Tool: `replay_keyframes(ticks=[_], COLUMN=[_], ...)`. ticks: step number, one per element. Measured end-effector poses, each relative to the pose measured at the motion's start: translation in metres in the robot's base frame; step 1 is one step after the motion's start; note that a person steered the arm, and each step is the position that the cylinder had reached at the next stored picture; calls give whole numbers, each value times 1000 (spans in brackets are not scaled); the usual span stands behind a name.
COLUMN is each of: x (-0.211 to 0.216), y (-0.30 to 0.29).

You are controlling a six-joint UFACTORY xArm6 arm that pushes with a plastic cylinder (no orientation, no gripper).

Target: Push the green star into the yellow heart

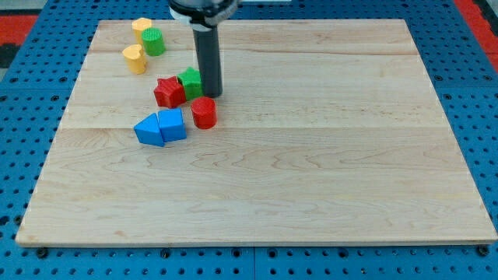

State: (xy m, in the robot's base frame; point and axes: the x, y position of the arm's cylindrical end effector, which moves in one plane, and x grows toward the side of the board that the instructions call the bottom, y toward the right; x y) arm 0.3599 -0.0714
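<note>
Your tip (212,94) touches the green star's (189,81) right side. There is a gripper to see. The yellow heart (135,58) sits up-left of the star.

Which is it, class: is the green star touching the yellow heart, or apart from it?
Apart. The green star sits beside the red star, against my tip; the yellow heart lies up-left.

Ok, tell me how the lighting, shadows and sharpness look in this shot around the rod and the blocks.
Camera view: even, soft light, no glare on the wooden board. Camera view: only short, faint shadows under the blocks, such as the red cylinder. Camera view: my tip, right beside the green star, looks sharp; the rod's top is cut off by the view's top edge. Camera view: the yellow heart has slightly soft edges.
</note>
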Motion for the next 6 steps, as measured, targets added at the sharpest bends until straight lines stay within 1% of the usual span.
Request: replay_keyframes(ticks=[1,3,4,5,6], x=[-45,29,13,-28,-42], y=[-29,13,-32,-43,-56])
